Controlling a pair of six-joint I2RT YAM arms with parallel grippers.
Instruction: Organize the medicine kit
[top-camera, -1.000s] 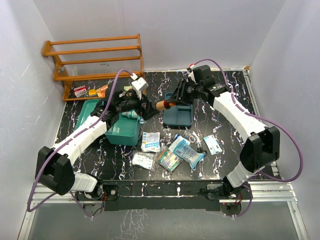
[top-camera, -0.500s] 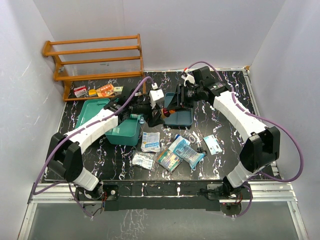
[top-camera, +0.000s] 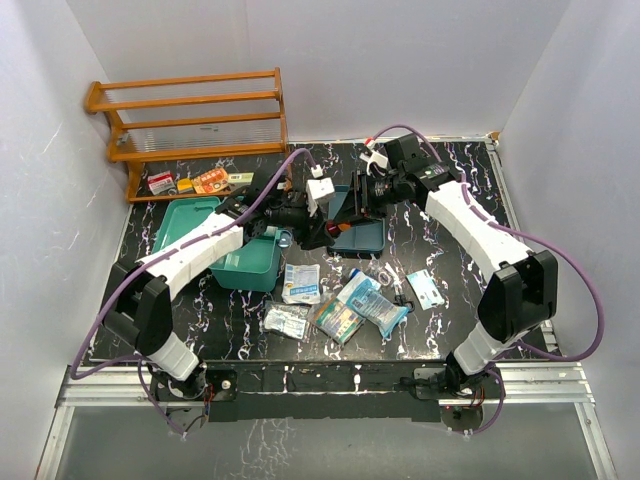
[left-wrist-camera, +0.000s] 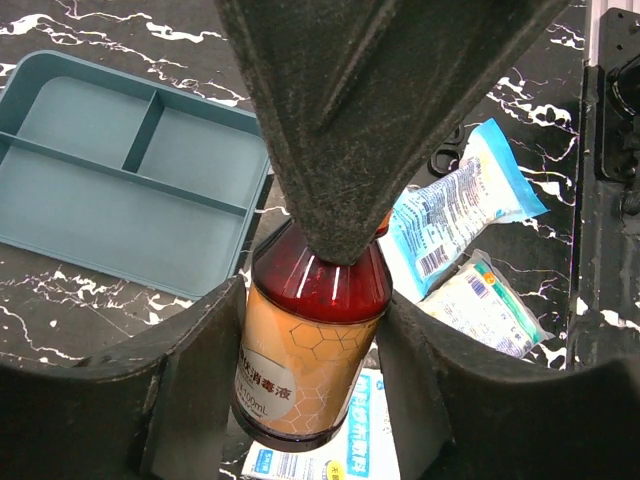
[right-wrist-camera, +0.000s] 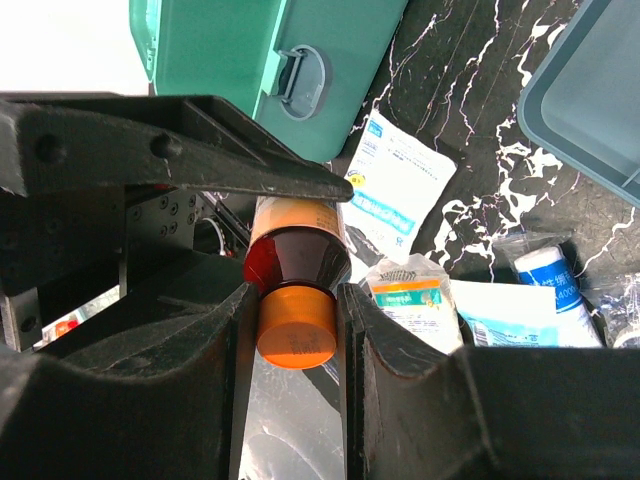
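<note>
An amber disinfectant bottle (left-wrist-camera: 310, 350) with an orange label hangs in the air between both arms, over the table's middle. My right gripper (right-wrist-camera: 295, 295) is shut on its orange cap (right-wrist-camera: 296, 325). My left gripper (left-wrist-camera: 312, 298) sits around the bottle's body, with a finger against each side. In the top view the two grippers meet, left gripper (top-camera: 322, 225) and right gripper (top-camera: 350, 212), beside the dark teal divided tray (top-camera: 362, 236). The teal-green medicine kit (top-camera: 247, 264) stands open to their left. Its latch side (right-wrist-camera: 290, 60) shows in the right wrist view.
Several medicine packets (top-camera: 300, 283) (top-camera: 375, 300) (top-camera: 335, 318) lie on the black marbled table in front of the kit and tray. A wooden slatted rack (top-camera: 190, 115) stands at the back left, with small boxes (top-camera: 195, 182) under it. A white-blue pouch (left-wrist-camera: 460, 215) lies below the bottle.
My left arm has swung right from over the kit to the bottle, and its jaws have narrowed around the bottle's body. The right gripper has kept hold of the cap, hardly moving.
</note>
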